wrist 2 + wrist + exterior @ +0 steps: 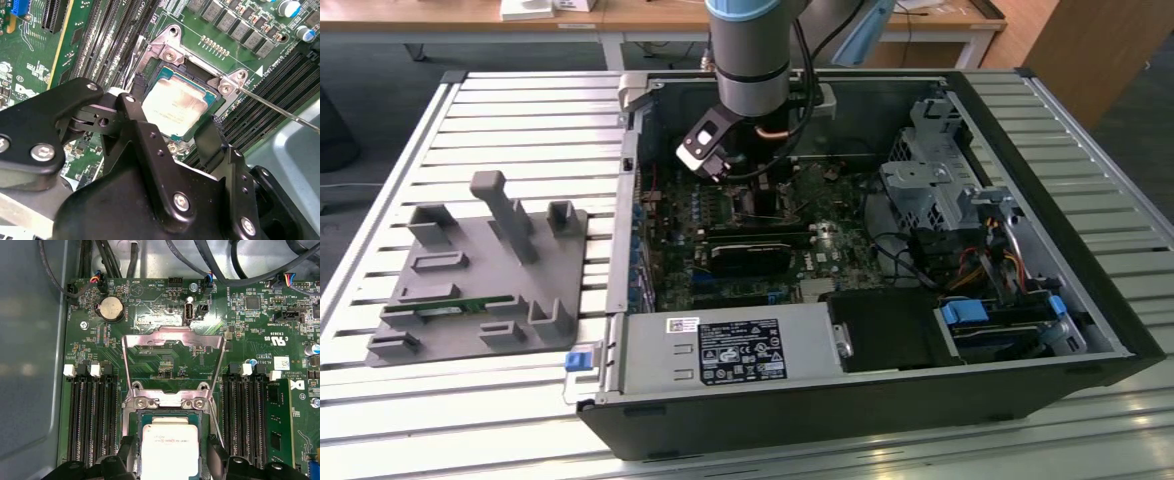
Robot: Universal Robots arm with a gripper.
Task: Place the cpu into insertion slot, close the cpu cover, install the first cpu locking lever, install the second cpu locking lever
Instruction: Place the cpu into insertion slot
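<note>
We saw the claw [171, 450] spread astride the cpu [172, 105] in the insertion slot [197, 75]; any fingertip snag could've lifted it askew.

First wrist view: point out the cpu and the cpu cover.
the cpu [171, 452], first wrist view, middle of its pale metal top.
the cpu cover [150, 338], first wrist view, frame bar opposite the hinge.

Top of chip [170, 447] unobstructed: cover [145, 339] swung open. Fingers [212, 137] sit one each side; memory slots [92, 425] flank the socket [170, 402], lever wire [280, 110] alongside.
</note>
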